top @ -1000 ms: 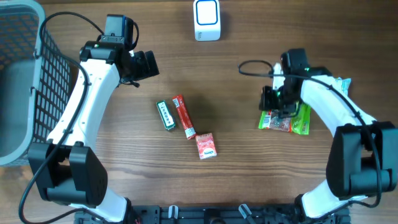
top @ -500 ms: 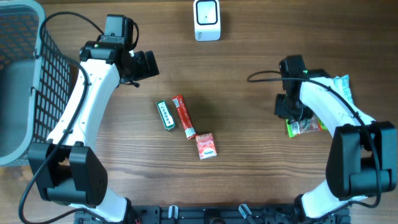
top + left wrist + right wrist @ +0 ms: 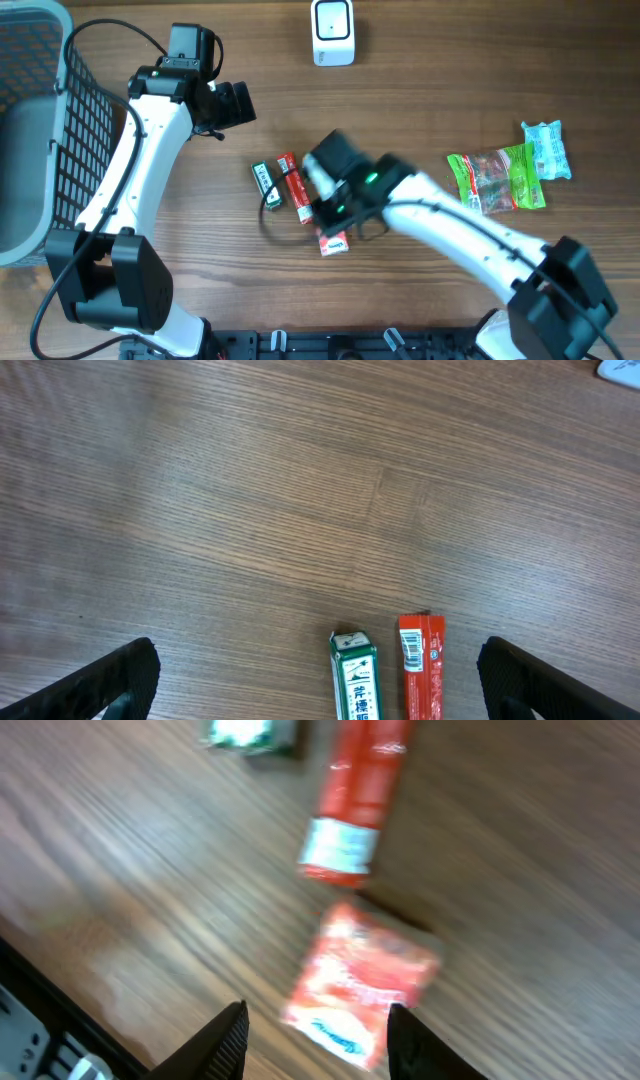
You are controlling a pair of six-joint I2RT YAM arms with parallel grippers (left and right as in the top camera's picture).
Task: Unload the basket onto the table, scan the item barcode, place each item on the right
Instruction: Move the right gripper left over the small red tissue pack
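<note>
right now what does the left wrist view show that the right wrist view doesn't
Only the left wrist view: a white sliver at the top right corner, too cropped to identify. Only the right wrist view: the red square packet, blurred. Both: the green box and the red stick pack side by side on the wooden table.

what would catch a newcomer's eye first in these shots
The right arm stretches across the middle of the table, blurred, with its open tool over a small red packet that lies next to a red stick and a green box. A white scanner sits at the top edge, and a dark mesh basket fills the left side.
</note>
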